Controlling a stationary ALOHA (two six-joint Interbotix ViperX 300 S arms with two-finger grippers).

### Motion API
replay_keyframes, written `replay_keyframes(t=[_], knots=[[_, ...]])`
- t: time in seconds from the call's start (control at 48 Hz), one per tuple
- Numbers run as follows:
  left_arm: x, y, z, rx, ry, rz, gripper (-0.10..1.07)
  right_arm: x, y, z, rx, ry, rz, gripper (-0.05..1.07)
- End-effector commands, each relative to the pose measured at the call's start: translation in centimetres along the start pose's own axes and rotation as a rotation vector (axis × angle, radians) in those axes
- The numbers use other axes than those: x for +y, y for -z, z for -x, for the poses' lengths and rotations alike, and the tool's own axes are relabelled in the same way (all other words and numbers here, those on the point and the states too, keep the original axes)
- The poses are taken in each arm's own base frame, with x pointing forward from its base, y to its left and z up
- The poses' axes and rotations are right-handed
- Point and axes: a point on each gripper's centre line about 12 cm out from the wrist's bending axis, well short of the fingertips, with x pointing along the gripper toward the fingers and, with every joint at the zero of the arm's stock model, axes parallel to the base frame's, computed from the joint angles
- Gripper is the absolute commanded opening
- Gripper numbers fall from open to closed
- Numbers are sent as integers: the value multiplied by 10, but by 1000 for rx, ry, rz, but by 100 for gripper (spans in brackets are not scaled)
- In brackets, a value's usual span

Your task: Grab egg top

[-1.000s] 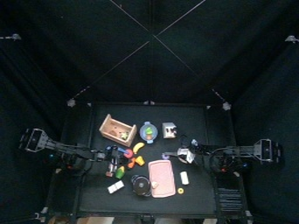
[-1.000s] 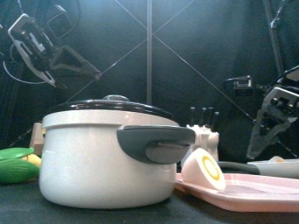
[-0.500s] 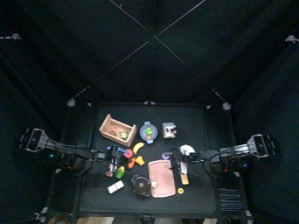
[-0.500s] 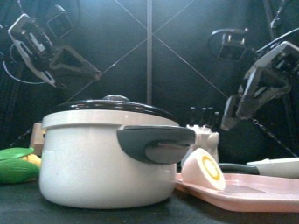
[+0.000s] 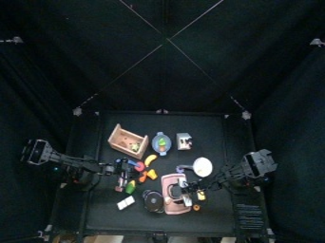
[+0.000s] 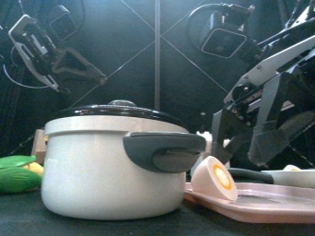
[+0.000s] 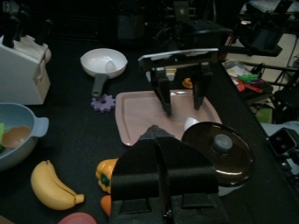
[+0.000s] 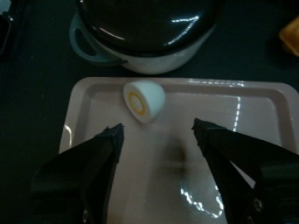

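The egg top is a halved egg, white with a yellow yolk face. It lies on the pink tray close to the white pot. In the front view the egg stands on the tray right of the pot. My right gripper is open and empty, hanging above the tray a little short of the egg. It also shows in the top view and the left wrist view. My left gripper is shut and rests at the table's left.
A wooden box, a blue bowl and a knife block stand at the back. A banana, a white pan and a purple piece lie around the tray. The pot stands against the tray's left edge.
My right arm has swung in from the table's right over the pink tray, jaws open above the egg. The left arm has not moved.
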Motion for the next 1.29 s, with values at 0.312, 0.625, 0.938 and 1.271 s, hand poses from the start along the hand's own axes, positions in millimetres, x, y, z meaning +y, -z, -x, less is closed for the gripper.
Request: replay_keyframes(t=[0.312,0.625,0.938,1.271], knots=[[-1,-5,-2,-20,3,2,-3,13,-29,-14,-55,-23,21,95],[-1,-5,-1,-21,3,2,-3,10,-26,-24,-37,-16,16,94],[-1,-6,-2,-21,3,2,-3,3,-25,-29,-32,-3,4,81],[-1,-3,-1,-15,2,2,-3,2,-30,-23,-46,-4,1,69]])
